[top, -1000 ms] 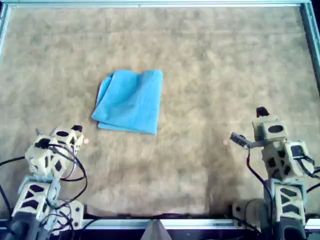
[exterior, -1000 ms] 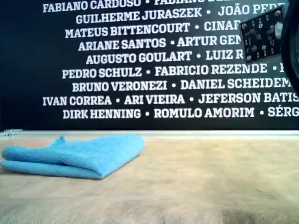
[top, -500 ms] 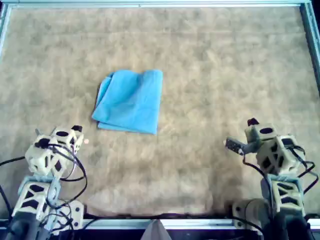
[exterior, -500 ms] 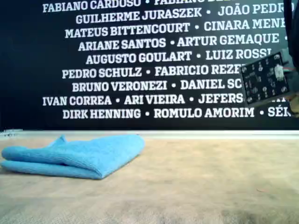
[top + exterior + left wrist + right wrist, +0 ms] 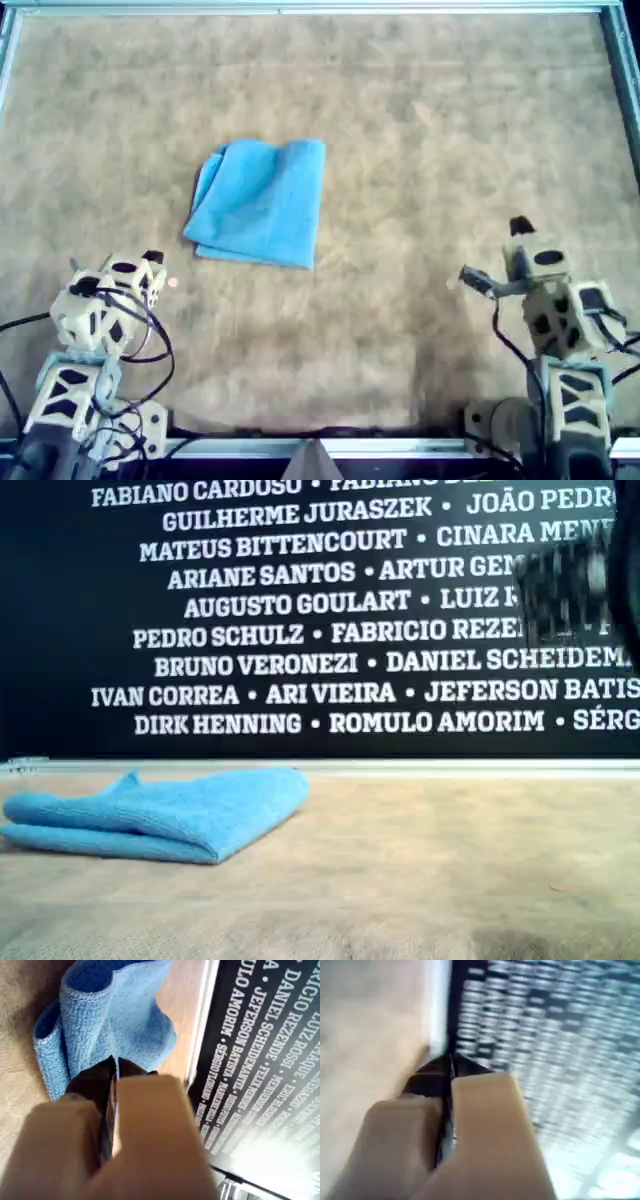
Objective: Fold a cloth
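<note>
The cloth (image 5: 258,203) lies folded on the table (image 5: 420,120), ahead of the left gripper (image 5: 114,1062) and apart from it; its jaws are pressed together, empty. The right gripper (image 5: 451,1060) is likewise closed on nothing, well away from the cloth

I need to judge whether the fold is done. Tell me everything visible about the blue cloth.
The cloth is light blue with a fine ribbed, microfibre-like weave. It lies folded over on the tan mat, left of centre in the overhead view, a rough rectangle with uneven edges. The exterior view shows stacked layers with a rounded fold and a small raised peak. Nothing touches it except the mat; both grippers are away from it.
</note>
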### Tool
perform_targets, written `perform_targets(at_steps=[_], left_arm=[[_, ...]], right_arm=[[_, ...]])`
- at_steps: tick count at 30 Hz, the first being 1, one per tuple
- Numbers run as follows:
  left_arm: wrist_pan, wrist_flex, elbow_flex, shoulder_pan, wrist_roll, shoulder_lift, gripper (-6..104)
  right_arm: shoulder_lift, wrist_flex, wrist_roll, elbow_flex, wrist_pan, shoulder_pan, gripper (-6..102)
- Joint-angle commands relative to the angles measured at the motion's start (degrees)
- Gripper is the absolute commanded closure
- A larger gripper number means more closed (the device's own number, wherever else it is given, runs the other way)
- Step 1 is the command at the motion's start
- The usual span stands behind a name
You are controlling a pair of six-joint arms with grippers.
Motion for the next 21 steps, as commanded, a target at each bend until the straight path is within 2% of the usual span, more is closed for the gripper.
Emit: perform_targets(at_steps=[1, 6, 14, 17, 21], left_arm=[[-0.1, -0.5, -1.1, 1.3, 0.3, 1.5, 97], [-0.1, -0.5, -0.4, 1.3, 0.3, 3.8, 97], [-0.1, -0.4, -0.4, 1.3, 0.3, 15.9, 97], [-0.1, 0.7, -0.4, 1.4, 0.0, 16.4, 97], [-0.2, 9.6, -0.4, 2.2, 0.3, 16.4, 97]], right_arm=[[9.2, -2.8, 0.44, 0.9, -0.5, 0.1, 95], [15.6, -2.5, -0.35, 0.9, -0.3, -0.1, 95], [16.0, -1.5, -0.35, 0.9, -0.2, -0.3, 95], [16.1, 6.2, -0.35, 0.9, -0.2, -0.3, 95], [16.3, 24.0, -0.35, 0.9, -0.2, -0.3, 95]])
